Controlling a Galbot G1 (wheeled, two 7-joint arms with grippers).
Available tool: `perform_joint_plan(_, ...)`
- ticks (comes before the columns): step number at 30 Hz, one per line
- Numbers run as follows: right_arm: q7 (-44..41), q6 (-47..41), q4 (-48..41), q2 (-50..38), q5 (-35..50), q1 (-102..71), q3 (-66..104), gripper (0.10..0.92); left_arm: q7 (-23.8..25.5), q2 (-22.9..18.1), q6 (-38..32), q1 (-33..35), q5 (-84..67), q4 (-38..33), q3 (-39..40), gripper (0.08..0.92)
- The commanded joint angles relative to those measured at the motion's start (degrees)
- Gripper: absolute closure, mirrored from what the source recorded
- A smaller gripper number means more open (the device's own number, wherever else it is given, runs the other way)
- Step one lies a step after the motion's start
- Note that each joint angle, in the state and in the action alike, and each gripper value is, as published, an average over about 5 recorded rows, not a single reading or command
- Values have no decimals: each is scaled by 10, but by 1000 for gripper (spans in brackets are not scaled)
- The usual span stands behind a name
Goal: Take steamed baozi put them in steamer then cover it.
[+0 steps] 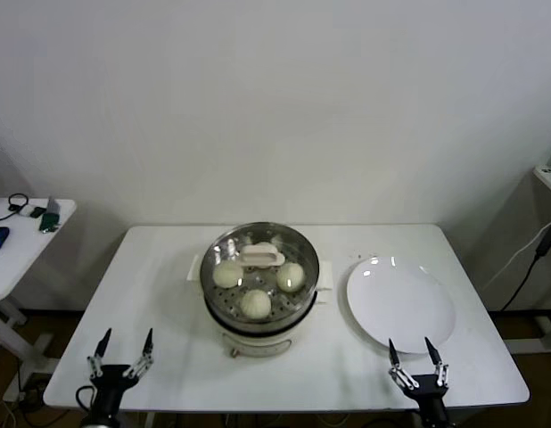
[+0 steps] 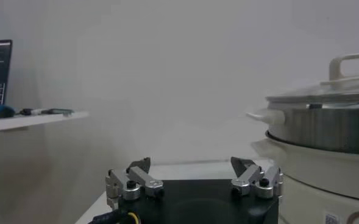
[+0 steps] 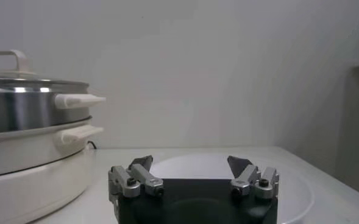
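White desk against a plain white wall, steamer loaded and lidded, both arms parked at the near edge.

Round shiny stainless-steel steamer (image 1: pixel 259 308) on its cream-white cooker base sits mid-desk; three small cream-white steamed baozi (image 1: pixel 228 275) show clearly through the clear glass cover with cream-white oblong handle (image 1: pixel 261 258), a fourth likely hidden behind the handle, can't confirm. Flat white round plate (image 1: pixel 400 305) lies bare toward the right edge. Left gripper (image 1: pixel 122 353) near the front-left corner, right gripper (image 1: pixel 417 354) near the front-right corner, just by the plate rim; fingers of both spread wide, holding nothing. Task looks done. Risks: any fresh reach could knock the cover askew or clip the plate; an unseated lid can't be ruled out.
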Motion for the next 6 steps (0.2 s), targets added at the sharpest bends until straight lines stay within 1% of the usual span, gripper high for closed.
perform_joint_plan(1,-3,0,2,0,0,0,1,203,4,-4,-14,5,-18,10,1,177)
perform_joint_plan(6,-3,3,2,-2,2,-1,2,203,3,-5,-12,4,-18,10,3,177)
